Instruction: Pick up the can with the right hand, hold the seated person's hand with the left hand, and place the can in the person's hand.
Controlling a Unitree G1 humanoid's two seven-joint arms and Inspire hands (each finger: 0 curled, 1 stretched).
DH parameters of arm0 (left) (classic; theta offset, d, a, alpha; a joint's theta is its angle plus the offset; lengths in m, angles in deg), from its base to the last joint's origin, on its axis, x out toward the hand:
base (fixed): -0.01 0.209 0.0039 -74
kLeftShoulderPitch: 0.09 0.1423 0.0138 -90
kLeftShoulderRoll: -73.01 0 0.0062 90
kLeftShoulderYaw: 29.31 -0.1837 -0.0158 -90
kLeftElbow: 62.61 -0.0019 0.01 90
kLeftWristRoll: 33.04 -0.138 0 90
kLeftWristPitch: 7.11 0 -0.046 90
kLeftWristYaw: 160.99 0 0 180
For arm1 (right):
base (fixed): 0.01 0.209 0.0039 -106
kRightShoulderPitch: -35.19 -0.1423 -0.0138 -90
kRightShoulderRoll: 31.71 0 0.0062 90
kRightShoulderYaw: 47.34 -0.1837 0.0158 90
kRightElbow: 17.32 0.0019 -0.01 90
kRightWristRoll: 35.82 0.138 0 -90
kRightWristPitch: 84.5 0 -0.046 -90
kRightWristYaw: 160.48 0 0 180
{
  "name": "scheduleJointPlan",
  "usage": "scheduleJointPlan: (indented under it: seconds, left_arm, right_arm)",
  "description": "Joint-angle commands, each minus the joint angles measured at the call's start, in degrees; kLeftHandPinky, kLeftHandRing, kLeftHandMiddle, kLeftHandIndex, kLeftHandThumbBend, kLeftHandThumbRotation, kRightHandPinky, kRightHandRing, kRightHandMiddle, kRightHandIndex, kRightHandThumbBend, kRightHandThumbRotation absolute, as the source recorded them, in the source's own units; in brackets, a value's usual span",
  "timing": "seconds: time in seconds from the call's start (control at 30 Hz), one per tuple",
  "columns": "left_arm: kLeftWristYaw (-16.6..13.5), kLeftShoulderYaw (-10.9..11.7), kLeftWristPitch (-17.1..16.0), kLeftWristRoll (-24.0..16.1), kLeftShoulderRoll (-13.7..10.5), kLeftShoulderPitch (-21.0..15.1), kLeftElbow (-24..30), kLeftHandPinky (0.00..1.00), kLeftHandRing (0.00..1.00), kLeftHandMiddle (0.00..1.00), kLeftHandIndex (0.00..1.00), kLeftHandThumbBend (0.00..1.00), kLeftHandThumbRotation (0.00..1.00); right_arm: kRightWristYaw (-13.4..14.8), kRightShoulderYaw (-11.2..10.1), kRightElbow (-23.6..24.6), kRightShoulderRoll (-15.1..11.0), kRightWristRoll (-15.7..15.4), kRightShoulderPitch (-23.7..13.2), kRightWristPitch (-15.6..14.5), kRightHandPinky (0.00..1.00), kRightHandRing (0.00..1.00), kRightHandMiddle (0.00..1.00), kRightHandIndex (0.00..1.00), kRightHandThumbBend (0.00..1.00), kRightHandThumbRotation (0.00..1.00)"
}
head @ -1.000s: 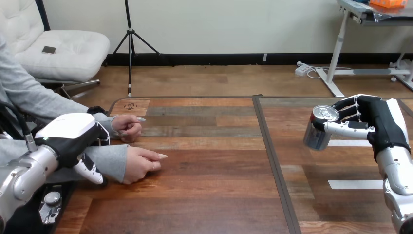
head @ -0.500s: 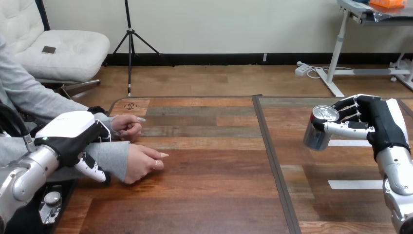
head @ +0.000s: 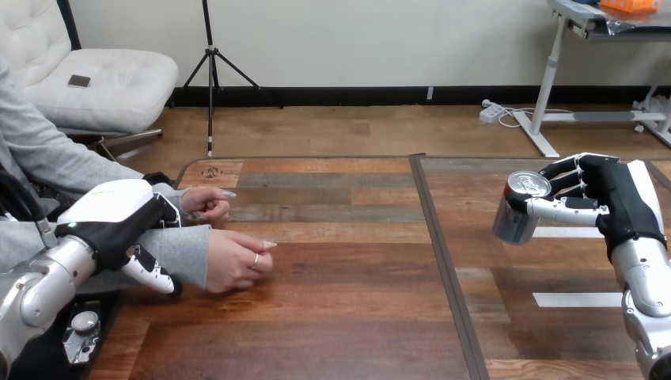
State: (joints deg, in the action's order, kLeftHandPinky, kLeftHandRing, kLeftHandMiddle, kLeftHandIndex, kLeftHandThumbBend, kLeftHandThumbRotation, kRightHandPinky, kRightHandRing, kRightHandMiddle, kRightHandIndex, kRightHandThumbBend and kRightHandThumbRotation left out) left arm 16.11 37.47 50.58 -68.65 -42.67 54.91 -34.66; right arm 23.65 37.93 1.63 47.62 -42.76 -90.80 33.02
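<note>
A silver can (head: 518, 210) hangs tilted above the table's right part, with my right hand (head: 621, 198) shut on it, thumb across its front and fingers behind. At the left, my left hand (head: 111, 214) lies over the grey-sleeved wrist of the person's nearer hand (head: 237, 261). Its thumb (head: 150, 275) curls under the sleeve and its fingers wrap over the top. That nearer hand is loosely curled, just above the wood. The person's farther hand (head: 207, 202) rests curled on the table behind it.
The wooden table (head: 340, 317) has a dark seam (head: 443, 261) running front to back between the two hands. White tape strips (head: 578, 299) lie on the right part, below the can. A wide stretch of bare wood separates the can from the person's hands.
The person's nearer hand has shifted a little to the right, risen slightly and curled its fingers, with my left hand moving along on the wrist. My right hand and the can have stayed put.
</note>
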Motion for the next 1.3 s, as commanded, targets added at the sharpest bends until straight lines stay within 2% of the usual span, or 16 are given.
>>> scheduleJointPlan:
  seconds: [0.0,0.67,1.13,1.27]
  left_arm:
    - [-1.62,2.78,-0.81,2.15,-0.1,-2.88,-0.06,0.21,0.27,0.34,0.37,0.81,0.0]
    - [-1.45,3.29,-1.87,3.89,-0.69,-3.03,0.68,0.19,0.25,0.32,0.35,0.82,0.0]
    - [-2.55,5.35,-4.07,5.58,-1.14,-3.38,2.77,0.18,0.24,0.31,0.34,0.83,0.0]
    - [-0.87,6.14,-4.38,6.45,-1.22,-3.86,3.13,0.18,0.24,0.32,0.34,0.81,0.0]
  right_arm:
    - [0.77,-0.45,2.69,-0.36,0.22,-4.24,1.4,0.38,0.4,0.44,0.44,0.81,0.0]
    - [0.89,-0.44,2.74,-0.16,0.23,-3.99,1.62,0.4,0.41,0.44,0.44,0.8,0.0]
    - [0.34,-0.61,3.11,0.3,0.75,-4.31,0.84,0.37,0.4,0.44,0.44,0.81,0.0]
    - [0.41,-0.56,3.38,0.55,0.76,-4.41,0.85,0.37,0.4,0.44,0.44,0.81,0.0]
